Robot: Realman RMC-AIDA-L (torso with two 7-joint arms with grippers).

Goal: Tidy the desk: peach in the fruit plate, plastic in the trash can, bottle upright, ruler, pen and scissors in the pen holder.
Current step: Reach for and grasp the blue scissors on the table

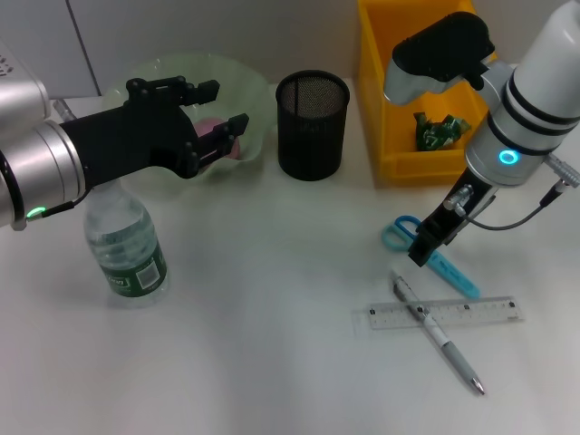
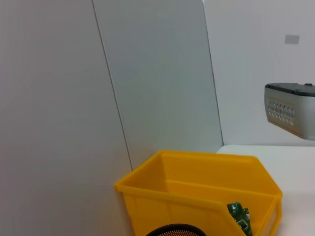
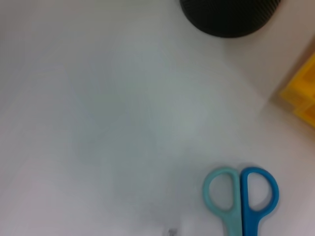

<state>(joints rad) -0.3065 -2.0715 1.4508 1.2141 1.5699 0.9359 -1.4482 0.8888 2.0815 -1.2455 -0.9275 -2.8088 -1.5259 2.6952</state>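
Note:
My left gripper (image 1: 220,107) is open and hovers just above the pink peach (image 1: 214,130), which lies in the pale green fruit plate (image 1: 181,68). The clear water bottle (image 1: 127,246) stands upright under my left forearm. My right gripper (image 1: 422,254) hangs low over the blue scissors (image 1: 453,272), whose handles show in the right wrist view (image 3: 241,196). A clear ruler (image 1: 471,312) lies flat with a silver pen (image 1: 444,340) across it. The black mesh pen holder (image 1: 313,125) stands empty. Green plastic (image 1: 439,130) lies in the yellow bin (image 1: 381,118).
The yellow bin stands at the back right next to the pen holder; it also shows in the left wrist view (image 2: 197,196) with the plastic (image 2: 238,216) inside. The pen holder's base shows in the right wrist view (image 3: 229,14). A wall rises behind the table.

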